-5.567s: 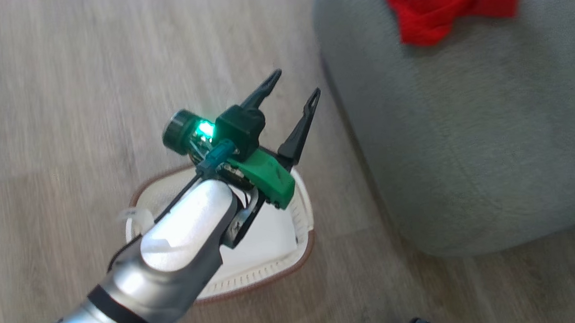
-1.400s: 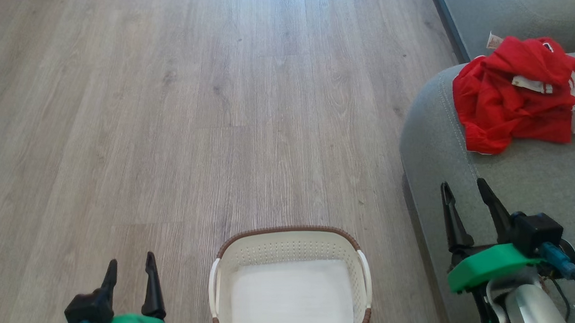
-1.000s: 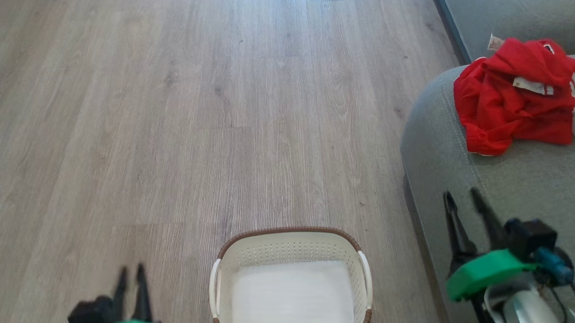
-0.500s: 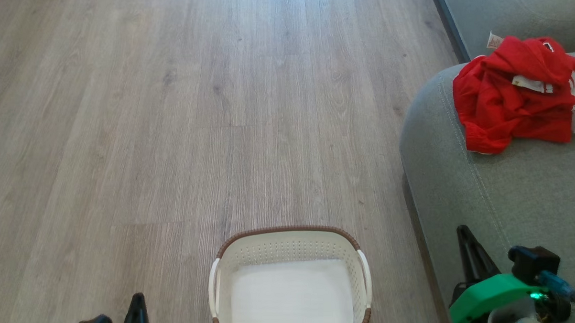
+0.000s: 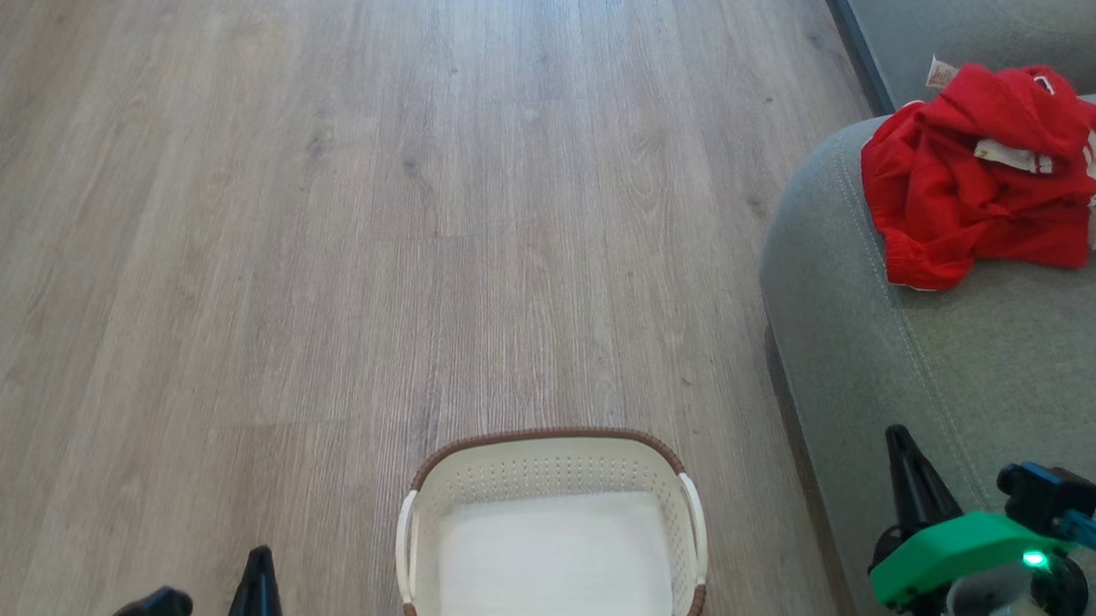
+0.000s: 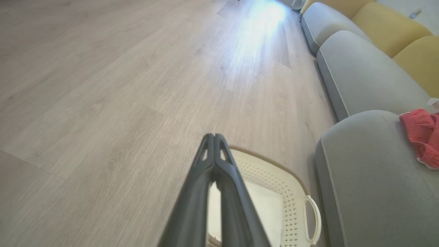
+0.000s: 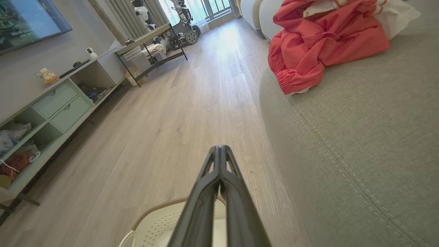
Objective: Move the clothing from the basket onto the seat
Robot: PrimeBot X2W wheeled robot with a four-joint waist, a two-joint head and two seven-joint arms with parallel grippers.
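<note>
The clothing (image 5: 972,184) is one crumpled red heap; how many garments are in it I cannot tell. It lies on the seat (image 5: 970,375), to the right of the basket (image 5: 553,438) and beyond it, well apart. One basket stands on the floor (image 5: 328,261), its flat white bottom showing. Two grippers flank it: the left gripper (image 5: 259,564) to the basket's left, the right gripper (image 5: 901,446) to its right over the seat's edge. Both point forward with fingers pressed together, gripping nothing.
</note>
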